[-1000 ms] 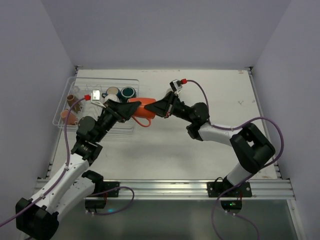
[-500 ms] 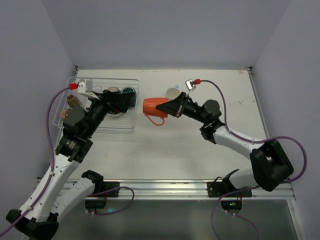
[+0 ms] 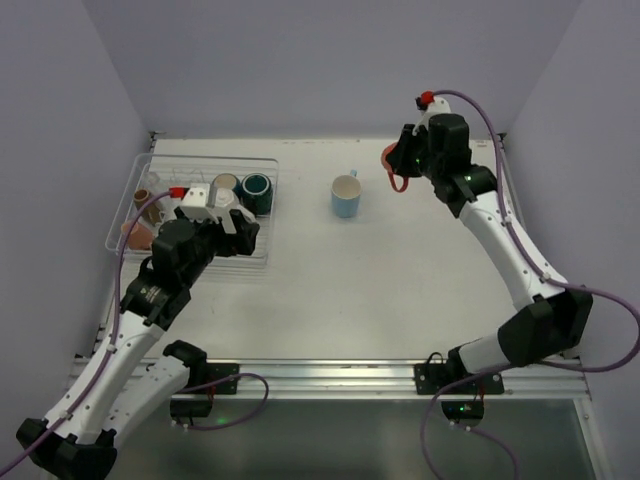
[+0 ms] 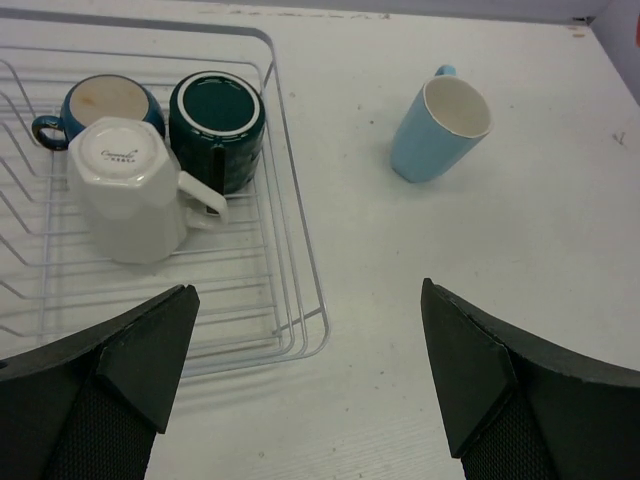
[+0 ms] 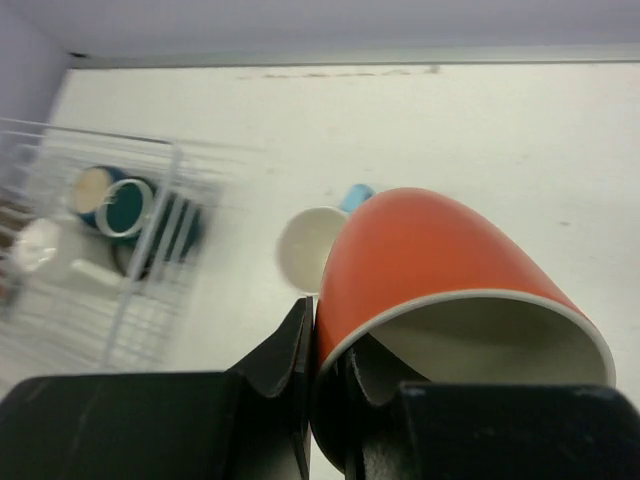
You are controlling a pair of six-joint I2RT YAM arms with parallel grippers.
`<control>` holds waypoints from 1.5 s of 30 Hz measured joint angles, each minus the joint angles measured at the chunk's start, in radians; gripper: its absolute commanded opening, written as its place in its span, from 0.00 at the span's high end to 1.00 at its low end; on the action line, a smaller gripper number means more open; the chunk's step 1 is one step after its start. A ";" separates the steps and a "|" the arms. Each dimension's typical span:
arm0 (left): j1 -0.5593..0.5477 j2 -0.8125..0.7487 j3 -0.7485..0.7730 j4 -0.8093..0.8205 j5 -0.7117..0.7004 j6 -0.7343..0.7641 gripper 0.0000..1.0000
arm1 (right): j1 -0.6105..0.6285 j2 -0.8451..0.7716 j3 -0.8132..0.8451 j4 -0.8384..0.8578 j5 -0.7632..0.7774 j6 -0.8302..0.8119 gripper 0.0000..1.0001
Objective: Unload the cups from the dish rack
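The dish rack (image 3: 268,166) (image 4: 297,262) stands at the table's far left. In it lie an upturned white mug (image 4: 125,190), a dark teal mug (image 4: 218,125) (image 3: 257,185) and a navy cup (image 4: 100,100). At its left end sit a small brown cup (image 3: 143,197) and a pink one (image 3: 135,232). A light blue cup (image 3: 346,196) (image 4: 440,130) (image 5: 310,245) stands upright on the table. My left gripper (image 3: 243,222) (image 4: 310,340) is open and empty above the rack's near right corner. My right gripper (image 3: 402,165) (image 5: 325,320), raised at the far right, is shut on the rim of an orange cup (image 5: 430,250) (image 3: 390,158).
White walls close in the table at the back and on both sides. The metal rail (image 3: 330,375) holding the arm bases runs along the near edge. The rack (image 5: 150,250) shows blurred in the right wrist view.
My left gripper let go of the orange cup, opened wide and drew back over the rack. My right gripper carried the orange cup from mid-table up to the far right.
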 measured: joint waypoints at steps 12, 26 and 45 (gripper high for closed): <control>0.005 -0.004 -0.007 -0.006 -0.005 0.051 0.00 | -0.031 0.510 0.304 -0.326 0.105 -0.198 1.00; 0.079 0.035 -0.009 -0.006 0.024 0.058 0.00 | -0.024 0.696 0.361 -0.348 0.088 -0.210 1.00; 0.147 0.243 0.087 -0.061 -0.115 -0.027 0.00 | -0.015 0.571 0.311 -0.312 0.081 -0.182 0.10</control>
